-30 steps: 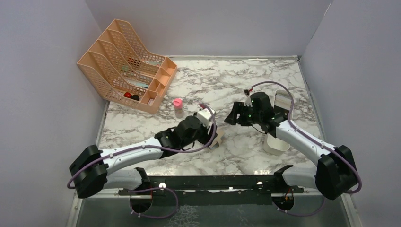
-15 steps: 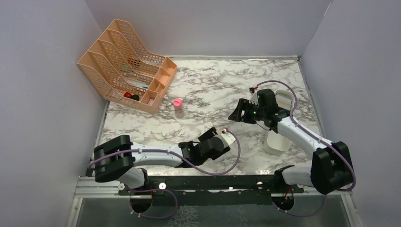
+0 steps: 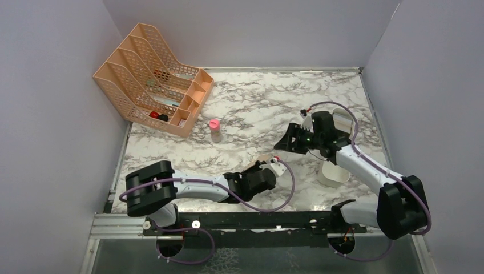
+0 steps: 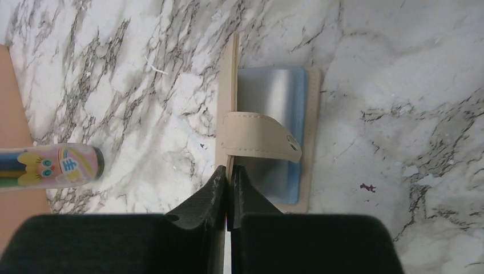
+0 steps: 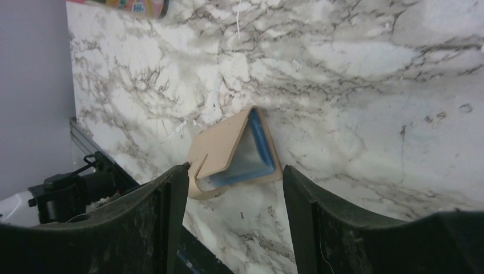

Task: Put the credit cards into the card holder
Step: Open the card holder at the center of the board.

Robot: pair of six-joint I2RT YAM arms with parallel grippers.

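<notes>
From above, the left gripper (image 3: 267, 169) is still sitting lower centre, at the card holder (image 3: 263, 158). Left wrist view — its jaws are pinching the holder's upright flap, propping it open for cards. Right wrist view — the right gripper (image 5: 234, 171) is hovering spread and empty, holder mid-frame.

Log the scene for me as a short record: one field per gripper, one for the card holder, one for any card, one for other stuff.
left gripper: shut, pinching the card holder's raised cover edge
right gripper: open, empty, apart from the holder
card holder: open on the marble table, one cover lifted
card: none seen
other: peach file rack, pink-capped bottle
</notes>
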